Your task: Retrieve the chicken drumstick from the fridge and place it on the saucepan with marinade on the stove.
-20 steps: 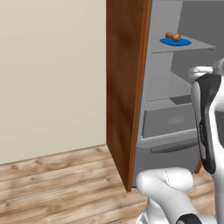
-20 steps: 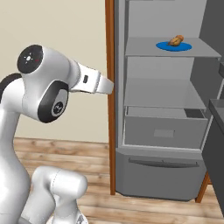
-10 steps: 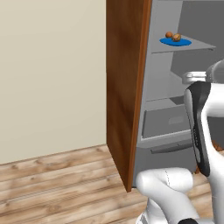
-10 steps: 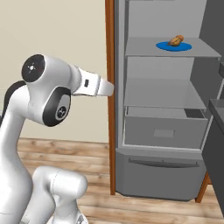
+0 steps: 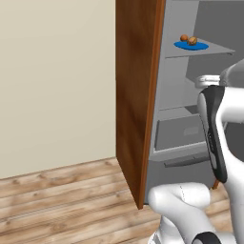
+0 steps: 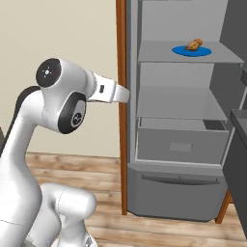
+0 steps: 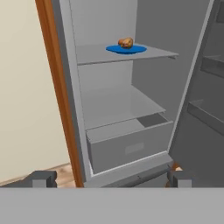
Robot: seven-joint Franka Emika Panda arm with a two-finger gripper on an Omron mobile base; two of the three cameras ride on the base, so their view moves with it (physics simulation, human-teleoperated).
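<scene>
Drumstick (image 7: 126,42) on blue plate (image 7: 131,49), unobstructed.

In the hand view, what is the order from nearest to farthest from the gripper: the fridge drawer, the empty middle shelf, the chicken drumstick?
Seen from the open gripper:
1. Fridge drawer, low, just ahead.
2. Empty middle shelf, above the drawer.
3. Chicken drumstick, on the blue plate on the top shelf, farthest.

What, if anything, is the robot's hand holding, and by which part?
Nothing. The hand is open and empty, short of the fridge; the chicken drumstick lies on its blue plate.
</scene>
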